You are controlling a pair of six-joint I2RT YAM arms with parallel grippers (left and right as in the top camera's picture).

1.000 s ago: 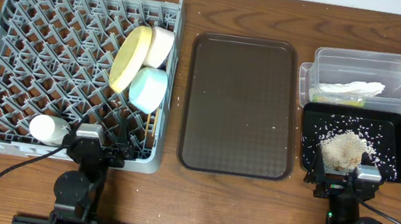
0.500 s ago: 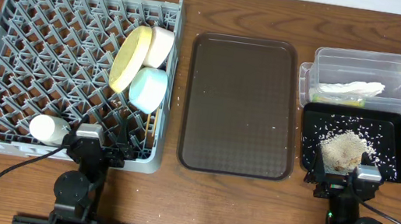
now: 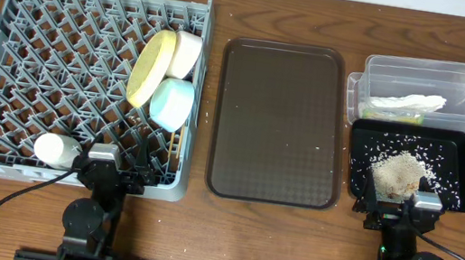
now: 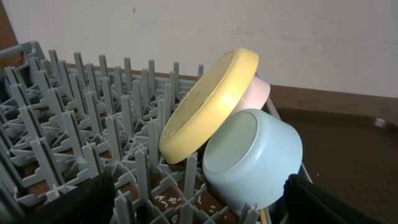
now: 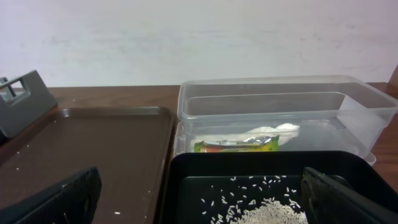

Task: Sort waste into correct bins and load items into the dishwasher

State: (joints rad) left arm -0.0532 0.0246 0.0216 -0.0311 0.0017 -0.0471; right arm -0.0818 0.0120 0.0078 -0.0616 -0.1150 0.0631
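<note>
Wooden table [image 3: 190, 234] below, your left fingers [image 4: 93, 199] and right fingers [image 5: 62, 199] gape wide, empty, while the yellow plate [image 4: 208, 102] leans in the rack [image 4: 74, 124] ahead of the left pair, likely stiff and slick, best pinched at its rim.

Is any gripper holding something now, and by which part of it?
Nothing is held: the left gripper and the right gripper both stand open and empty.

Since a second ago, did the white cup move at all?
No. The white cup lies in the same spot against the near wall of the dish rack, exactly where it was before.
</note>
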